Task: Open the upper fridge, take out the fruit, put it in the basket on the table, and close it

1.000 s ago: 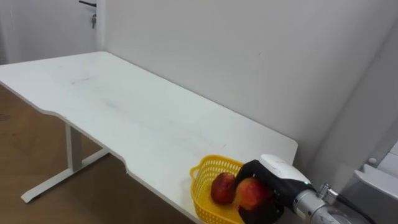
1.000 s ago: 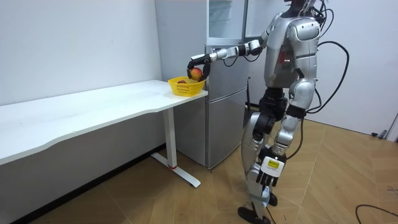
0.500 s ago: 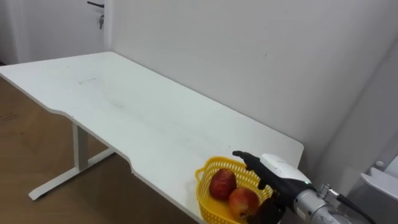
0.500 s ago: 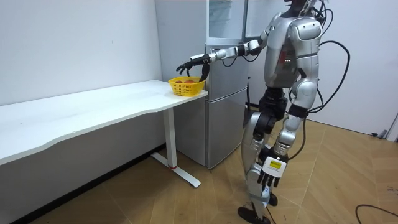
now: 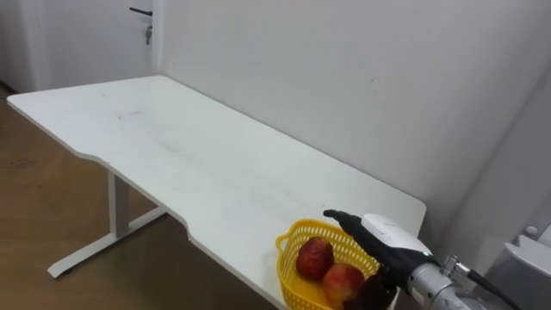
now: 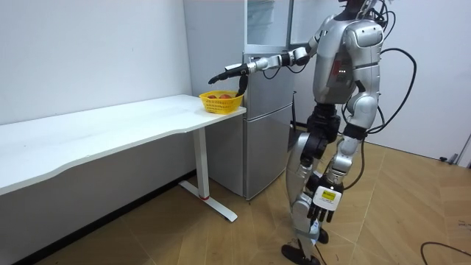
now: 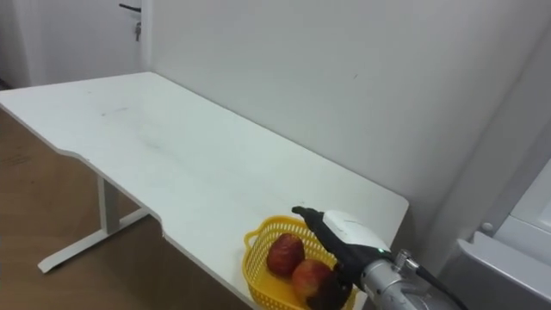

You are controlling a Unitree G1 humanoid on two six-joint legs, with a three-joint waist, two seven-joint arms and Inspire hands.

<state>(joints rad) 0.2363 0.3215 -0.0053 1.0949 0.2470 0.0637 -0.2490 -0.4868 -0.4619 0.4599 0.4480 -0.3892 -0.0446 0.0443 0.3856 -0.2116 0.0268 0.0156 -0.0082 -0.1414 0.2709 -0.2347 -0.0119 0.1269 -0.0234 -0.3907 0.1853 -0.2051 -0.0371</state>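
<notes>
Since a few seconds ago, the apple has left the right hand and now lies in the basket. Worktop [image 5: 172, 155] runs in from the left. The yellow basket [image 5: 295, 238] sits at its right end, near the edge. Two red fruits touch inside it, the first fruit [image 5: 315, 257] and the delivered apple [image 5: 343, 282]. Right hand [image 5: 389, 239] hovers over the rim, fingers straight, holding nothing. Left hand [image 6: 314, 221] hangs at the robot's side; it is open and empty. The apple looks firm, smooth and fairly light, and likely to bruise if dropped. Cup it round the middle.

Long white desk [image 5: 215, 172]: flat top with a wavy front edge, on white metal legs, standing on a brown wood floor [image 5: 34, 215] with its far end just beside a grey fridge [image 6: 261, 147]. Contents of top, one item: a round yellow plastic mesh basket [image 5: 289, 269], at the fridge-end corner, close to the front edge.
</notes>
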